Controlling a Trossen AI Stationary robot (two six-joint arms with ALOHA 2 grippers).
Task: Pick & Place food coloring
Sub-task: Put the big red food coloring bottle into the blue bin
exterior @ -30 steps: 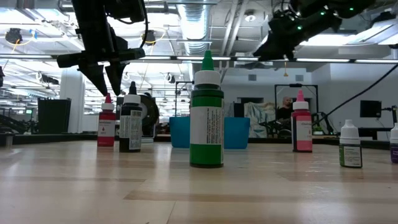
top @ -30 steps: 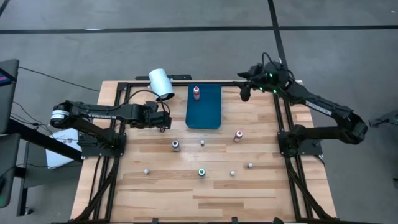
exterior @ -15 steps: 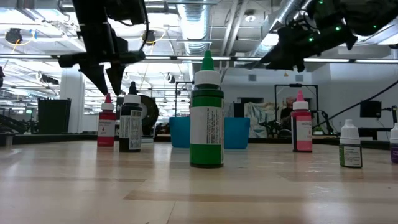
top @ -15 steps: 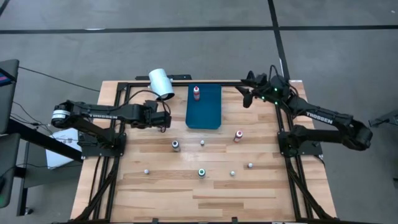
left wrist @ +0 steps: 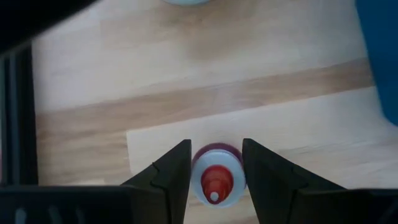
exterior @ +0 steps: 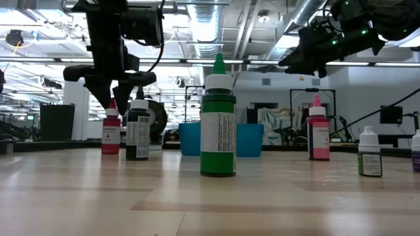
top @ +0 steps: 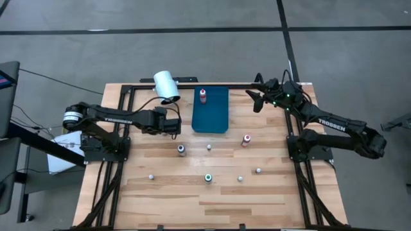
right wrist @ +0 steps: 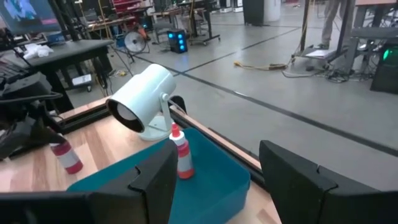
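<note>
"TROSSEN"-marked left hand (left wrist: 214,163) straddles a red-tipped bottle (left wrist: 216,182), fingers not visibly gripping.

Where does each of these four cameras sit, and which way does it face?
High: overhead, facing straight down; both arms show.
Low: tabletop height, facing level past the green bottle; arms overhead.
Left wrist: on left arm, facing down; left gripper frames a red-tipped bottle.
Right wrist: on right arm, facing the blue tray; right gripper shows.
Shared: high and right wrist see that tray.
</note>
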